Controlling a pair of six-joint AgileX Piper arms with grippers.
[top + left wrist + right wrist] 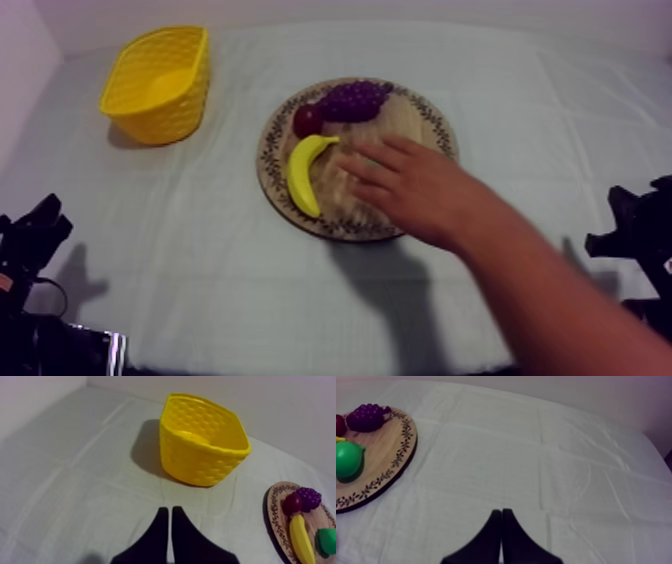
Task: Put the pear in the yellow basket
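Someone's hand (415, 190) covers the pear (347, 460) on the board (425, 115); right gripper (501, 512) sits nearer, left gripper (169, 510) farther, both closed, empty.

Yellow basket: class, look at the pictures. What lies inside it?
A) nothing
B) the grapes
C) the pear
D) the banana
A: the yellow basket has a bare inside, while the pear, the banana and the grapes all lie on the wooden board.
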